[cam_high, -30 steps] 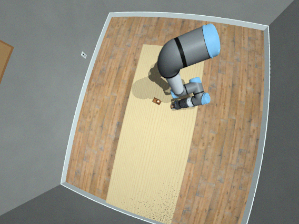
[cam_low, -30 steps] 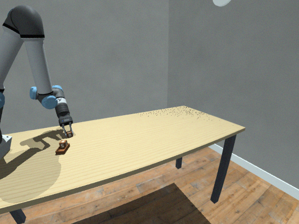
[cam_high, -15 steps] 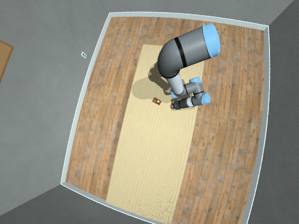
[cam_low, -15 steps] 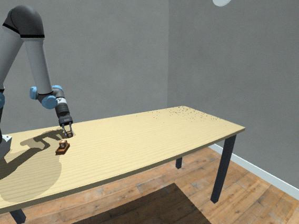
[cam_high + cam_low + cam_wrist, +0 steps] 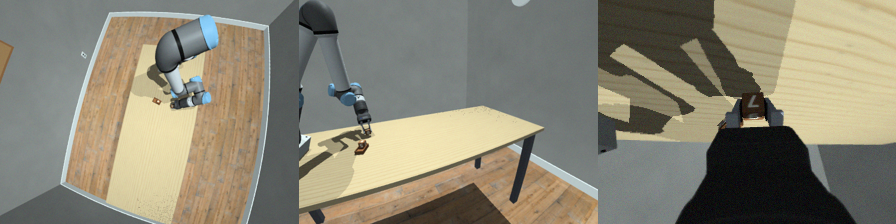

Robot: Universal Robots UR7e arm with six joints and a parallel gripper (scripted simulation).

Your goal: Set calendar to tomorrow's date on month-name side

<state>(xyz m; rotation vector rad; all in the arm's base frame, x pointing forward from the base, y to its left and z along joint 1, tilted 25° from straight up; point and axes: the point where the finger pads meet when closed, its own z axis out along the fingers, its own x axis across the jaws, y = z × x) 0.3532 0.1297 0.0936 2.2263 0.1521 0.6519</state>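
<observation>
A small brown tray (image 5: 155,99) (image 5: 358,151) lies flat on the table and holds one dark cube (image 5: 158,101) (image 5: 362,144) with a white digit on its face. The second cube (image 5: 368,130) (image 5: 752,102) is off the tray, held just above the table top behind it, with a white digit on its upper face. My gripper (image 5: 172,105) (image 5: 367,131) (image 5: 752,105) points down over this cube. Its two fingers press against the cube's sides. The tray's month side is too small to read.
The robot's base (image 5: 302,145) stands at the table's left end. The long pale wooden table (image 5: 446,136) stretches to the right. The arm throws dark shadows on the table around the tray.
</observation>
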